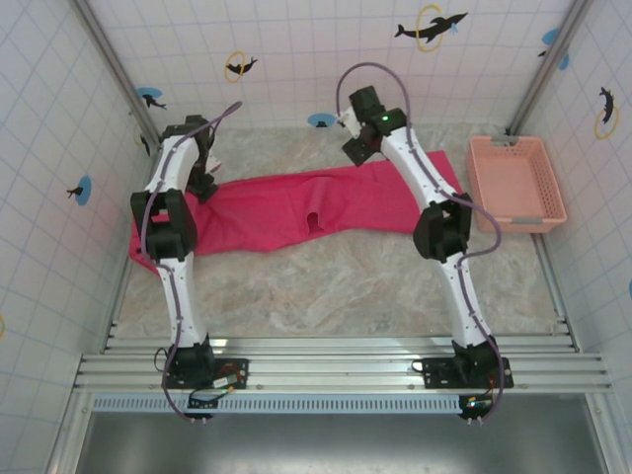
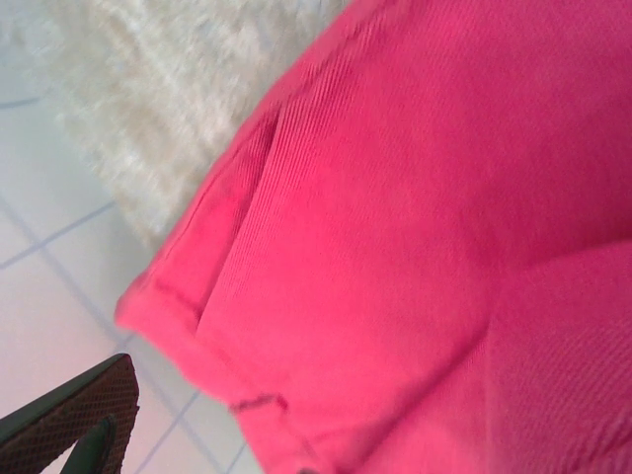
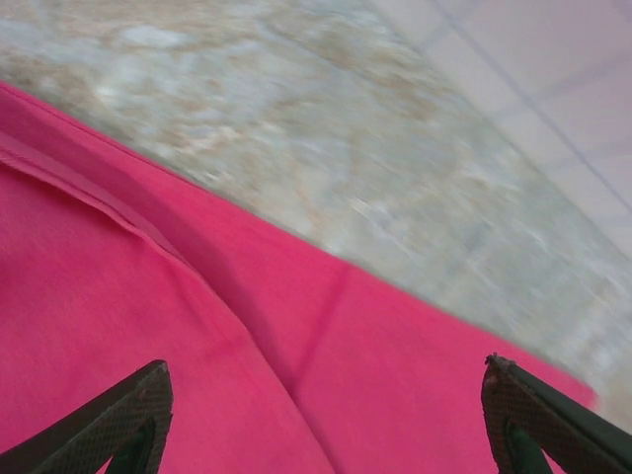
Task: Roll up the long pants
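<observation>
One long pants point(image 1: 276, 212), one basket point(image 1: 506, 141), right end effector point(image 3: 324, 367) wide open, empty, left end effector point(image 1: 204, 186) unclear

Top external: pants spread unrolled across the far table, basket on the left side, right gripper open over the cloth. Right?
No: the basket sits on the right side of the table, as the top external view shows. The rest holds: the long pants lie spread unrolled, and the right gripper is open over them.

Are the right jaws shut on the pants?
No, in the right wrist view the jaws stand wide apart, with the long pants spread ungripped beneath the gap.
</observation>
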